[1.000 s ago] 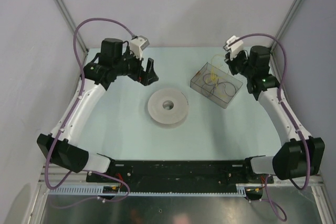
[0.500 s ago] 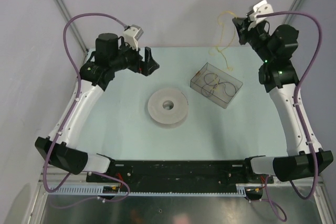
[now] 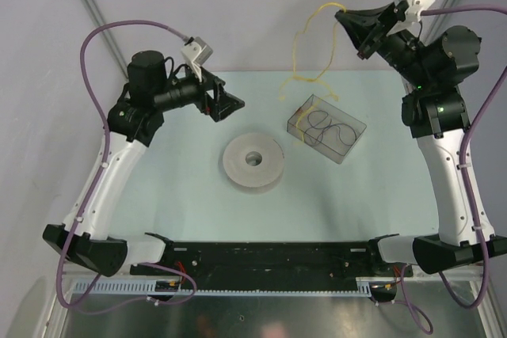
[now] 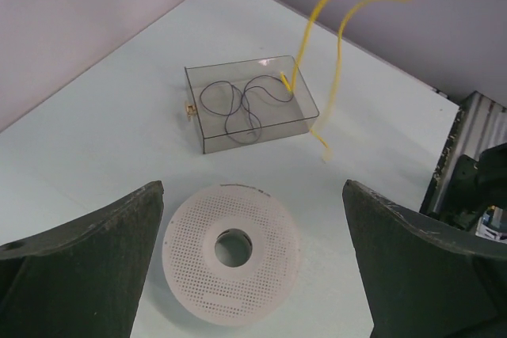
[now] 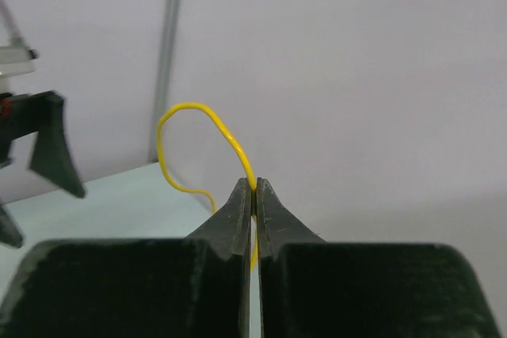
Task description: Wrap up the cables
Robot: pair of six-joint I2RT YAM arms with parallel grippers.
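Observation:
My right gripper (image 3: pixel 342 15) is raised high above the far right of the table and is shut on a thin yellow cable (image 3: pixel 301 47). The cable hangs from it in loose loops. In the right wrist view the cable (image 5: pixel 190 110) arches out of the closed tips (image 5: pixel 254 187). In the left wrist view the cable (image 4: pixel 337 53) has one end in the clear box (image 4: pixel 238 142) and one end dangling beside it. My left gripper (image 3: pixel 226 100) is open and empty. It hovers above and behind the white perforated spool (image 3: pixel 253 161), which lies flat below it (image 4: pixel 231 251).
The clear plastic box (image 3: pixel 313 145) sits right of the spool and holds a thin dark cable (image 3: pixel 326 129) in loops, also seen in the left wrist view (image 4: pixel 238 104). Grey walls and metal frame posts close in the back and sides.
My right arm has risen up and back, drawing the yellow cable out of the box into hanging loops. My left arm has lifted slightly and turned its gripper toward the spool.

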